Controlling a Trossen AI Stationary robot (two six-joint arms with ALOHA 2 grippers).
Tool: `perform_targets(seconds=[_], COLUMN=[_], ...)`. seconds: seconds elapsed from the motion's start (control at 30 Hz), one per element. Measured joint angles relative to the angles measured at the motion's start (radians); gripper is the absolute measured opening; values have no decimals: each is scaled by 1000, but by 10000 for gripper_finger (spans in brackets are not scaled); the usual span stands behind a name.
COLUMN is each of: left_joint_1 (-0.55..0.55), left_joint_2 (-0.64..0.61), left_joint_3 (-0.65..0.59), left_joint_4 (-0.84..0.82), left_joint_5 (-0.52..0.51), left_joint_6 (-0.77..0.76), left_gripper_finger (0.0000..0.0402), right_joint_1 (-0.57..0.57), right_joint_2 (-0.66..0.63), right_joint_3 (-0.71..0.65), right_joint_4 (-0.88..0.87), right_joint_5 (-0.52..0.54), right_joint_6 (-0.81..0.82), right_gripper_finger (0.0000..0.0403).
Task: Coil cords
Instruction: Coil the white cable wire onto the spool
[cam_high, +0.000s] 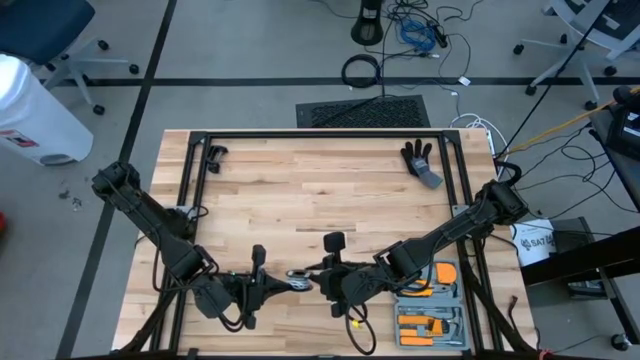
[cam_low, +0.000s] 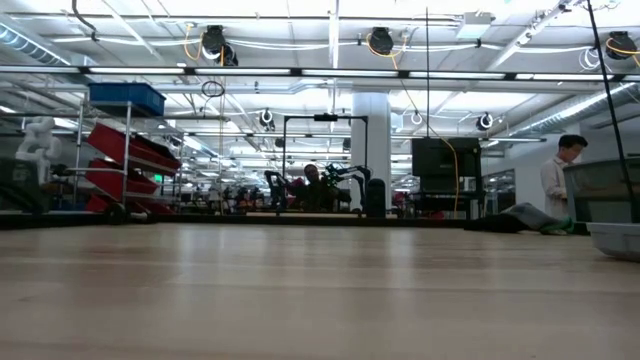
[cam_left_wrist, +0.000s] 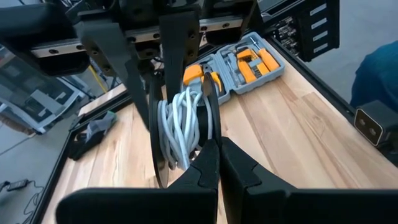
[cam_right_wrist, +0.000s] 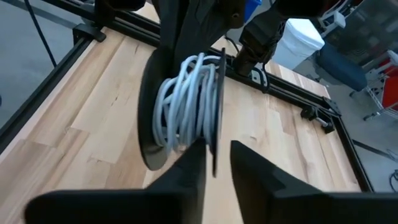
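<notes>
**Two grippers meet at a wound reel**

Left gripper (cam_left_wrist: 217, 163) fingers pressed together at the black reel's (cam_right_wrist: 180, 109) rim; right gripper (cam_right_wrist: 214, 163) fingers slightly parted astride its flange. White cord (cam_left_wrist: 181, 124) sits coiled on the reel, above the wooden table's (cam_high: 300, 190) near edge, beside a tool case (cam_high: 430, 305).

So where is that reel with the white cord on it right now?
The reel, white cord wound around it, is up off the table near its front edge, between the left gripper and right gripper, beside the tool case.
</notes>
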Motion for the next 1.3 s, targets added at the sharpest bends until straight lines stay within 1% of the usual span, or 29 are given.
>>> perform_targets(seconds=[0.1,0.2,0.27,0.37,0.53,0.63,0.7,0.87,1.07,1.3], left_joint_1=[0,-1,-1,-1,-1,-1,-1,-1,-1,-1], left_joint_2=[0,-1,-1,-1,-1,-1,-1,-1,-1,-1], left_joint_3=[0,0,0,0,0,0,0,0,0,0], left_joint_4=[2,2,2,3,4,6,6,6,6,21], left_joint_5=[1,1,1,1,1,1,1,-1,-1,-4], left_joint_6=[0,0,0,0,0,0,0,0,0,-8], left_gripper_finger=[2,2,2,2,2,2,2,2,2,2], right_joint_1=[5,7,6,6,6,7,7,9,11,12], right_joint_2=[-1,-1,-2,-2,-3,-3,-3,-3,-3,-5], right_joint_3=[0,0,0,0,-1,-1,-1,-1,-1,-1], right_joint_4=[13,23,22,23,45,64,74,67,67,46], right_joint_5=[5,6,4,-1,-2,-2,-4,-11,-9,-8], right_joint_6=[-7,-24,-24,-24,-31,-47,-53,-64,-67,-25], right_gripper_finger=[88,109,116,116,102,87,71,10,3,1])
